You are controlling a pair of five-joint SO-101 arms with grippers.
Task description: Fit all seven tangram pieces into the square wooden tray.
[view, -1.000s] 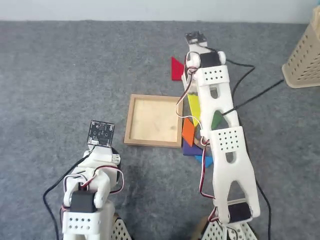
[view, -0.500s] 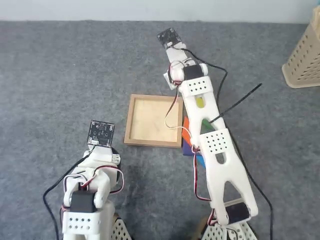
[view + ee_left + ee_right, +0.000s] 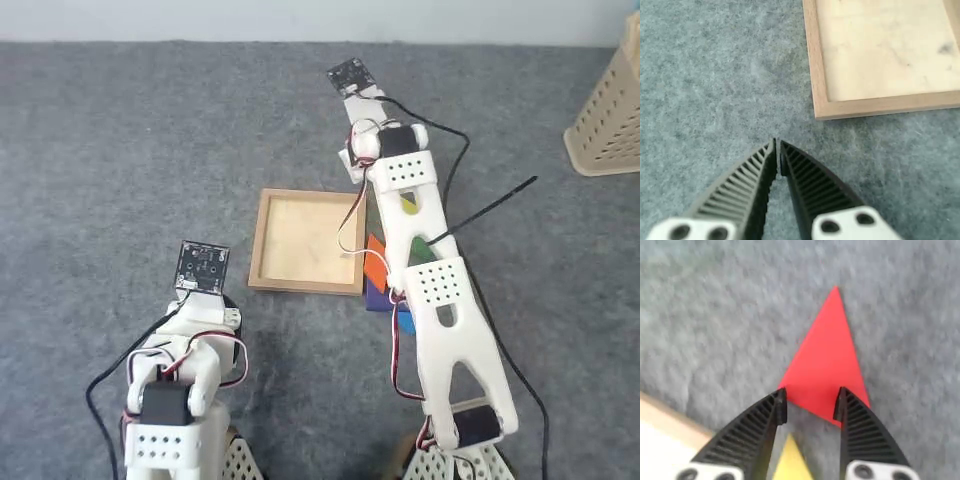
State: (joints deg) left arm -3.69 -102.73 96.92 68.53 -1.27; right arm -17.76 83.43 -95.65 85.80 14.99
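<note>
The square wooden tray (image 3: 262, 240) lies mid-table with nothing in it; its near rim (image 3: 880, 106) shows in the left wrist view. A red triangle (image 3: 825, 357) lies flat on the grey carpet. My right gripper (image 3: 811, 395) is open just over the triangle's wide edge, one finger at each side. The tip of a yellow piece (image 3: 790, 462) lies under the jaws. In the high view the right arm (image 3: 420, 230) covers the red triangle. Orange (image 3: 376, 262), purple (image 3: 378, 297) and blue (image 3: 406, 322) pieces lie beside the tray. My left gripper (image 3: 777, 146) is shut over bare carpet short of the tray.
A beige lattice basket (image 3: 610, 110) stands at the far right edge. A tray corner (image 3: 665, 427) lies close to the right gripper. Yellow (image 3: 410, 204) and green (image 3: 420, 250) pieces peek through the arm's slots. The left arm (image 3: 185, 380) sits at the near left.
The right arm's wrist swung left toward the red triangle, then settled slightly back right over it, hiding it in the high view. The left arm has not moved.
</note>
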